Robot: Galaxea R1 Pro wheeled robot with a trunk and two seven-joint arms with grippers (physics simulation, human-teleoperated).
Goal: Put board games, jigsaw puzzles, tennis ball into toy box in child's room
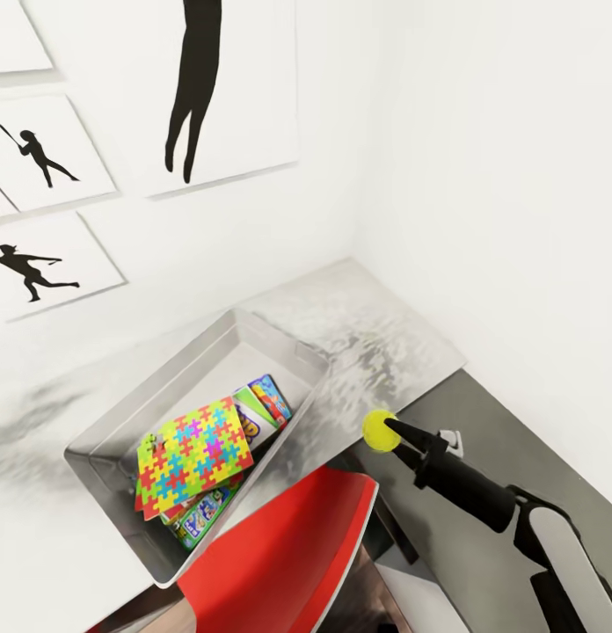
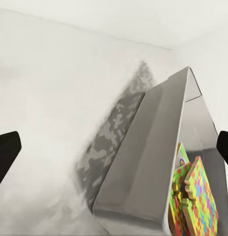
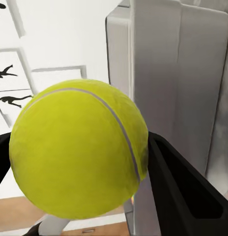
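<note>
- Tennis ball (image 1: 379,430) is pinched in the right gripper (image 1: 396,434), at four o'clock from the toy box (image 1: 121,420), ready for dropping in.
- Puzzle (image 1: 194,454) already lies inside.
- Left gripper's fingers (image 2: 6,152) are spread, empty.

Tennis ball clamped in the right gripper

The yellow tennis ball (image 3: 77,150) sits between the black fingers (image 3: 180,184) of the right gripper (image 3: 77,162), touching both. Behind it stands a grey metal wall (image 3: 163,69), and framed silhouette pictures (image 3: 13,88) hang on the white wall.
</note>
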